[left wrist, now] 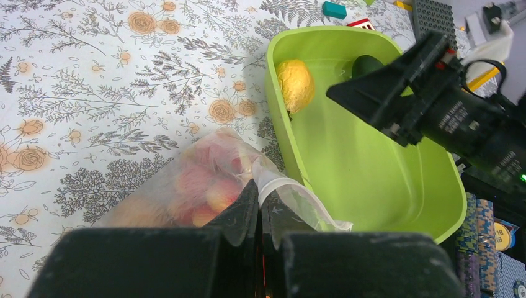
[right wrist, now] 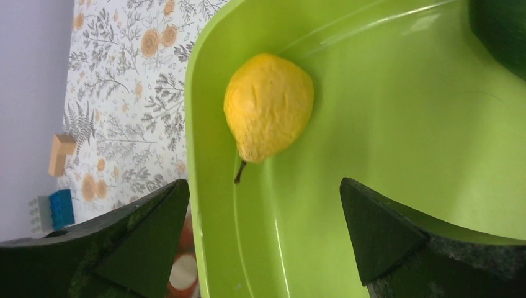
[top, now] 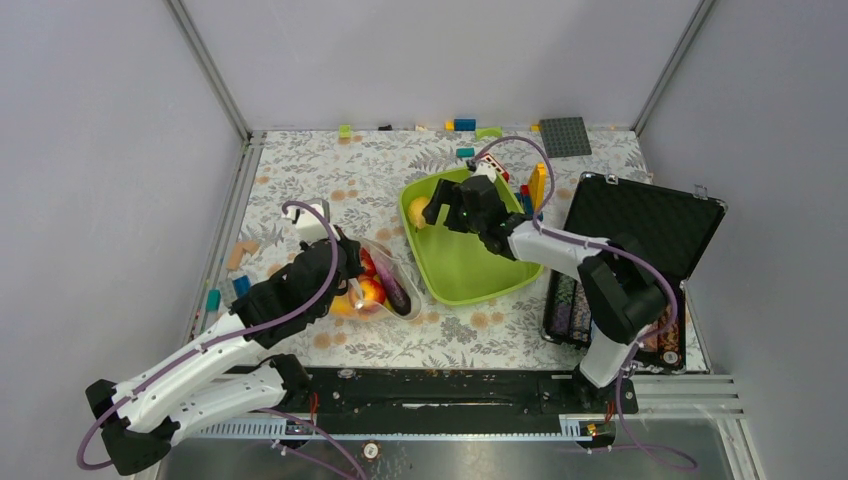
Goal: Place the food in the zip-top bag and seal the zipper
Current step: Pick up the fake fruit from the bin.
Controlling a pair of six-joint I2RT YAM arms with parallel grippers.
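1. One yellow pear (right wrist: 268, 107) lies in the lime-green tray (top: 470, 280), against the inner wall at the corner nearest the zip-top bag. Its short brown stem points toward the front of the tray.
2. We see the right gripper (right wrist: 263, 192) over the tray with its jaws spread wide. The pear sits ahead of the fingertips, untouched and not between them. One finger appears to hang outside the tray wall and the other over the tray floor.
3. We see a dark green shape (right wrist: 502, 31) at the edge of the right wrist view. We cannot tell what it is.
4. The zip-top bag (top: 385, 285) is held up by the left gripper, just beside the tray's left wall, its mouth toward the tray. Through the film we see red and orange-yellow food (top: 370, 290) and one dark purple piece. The left wrist view blurs them too much to sort further.
5. The left gripper (left wrist: 258, 198) has its fingers pressed together, pinching the clear film at the bag's mouth edge, and a fold of plastic rises from between them. We cannot tell whether the zipper strip itself is in the pinch.
6. Coloured building blocks (top: 465, 125) are scattered along the far edge. A grey baseplate (top: 565, 136) and an open black case (top: 640, 220) sit to the right.
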